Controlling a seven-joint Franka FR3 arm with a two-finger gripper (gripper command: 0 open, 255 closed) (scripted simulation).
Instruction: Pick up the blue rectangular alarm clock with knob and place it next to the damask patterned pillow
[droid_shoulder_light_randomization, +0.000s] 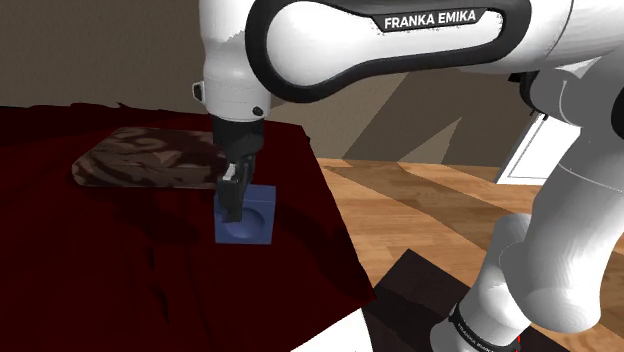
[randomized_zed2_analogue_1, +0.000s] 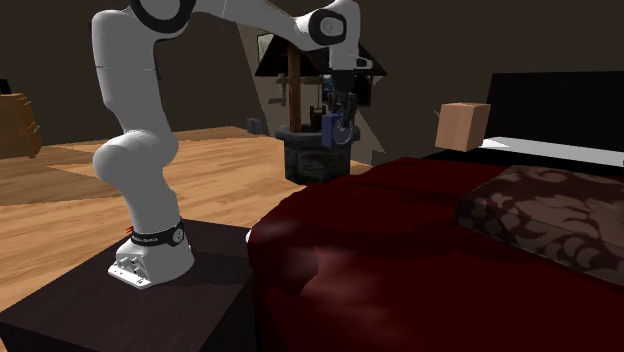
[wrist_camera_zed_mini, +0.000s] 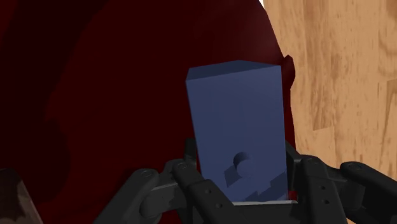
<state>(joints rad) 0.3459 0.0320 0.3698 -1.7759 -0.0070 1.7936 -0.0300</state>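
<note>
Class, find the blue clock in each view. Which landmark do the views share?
Shoulder view: blue clock at the centre, under the fingers.
Second exterior view: blue clock upper centre, held aloft.
Wrist view: blue clock central, clasped by the fingers.
Shared: dark red bed cover.

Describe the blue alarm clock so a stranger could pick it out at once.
Start at the dark red bed and go to its edge beside the wooden floor, past the brown patterned pillow. There the black gripper clasps the alarm clock. It is the one plain blue box there, with a small round knob on one face.
</note>
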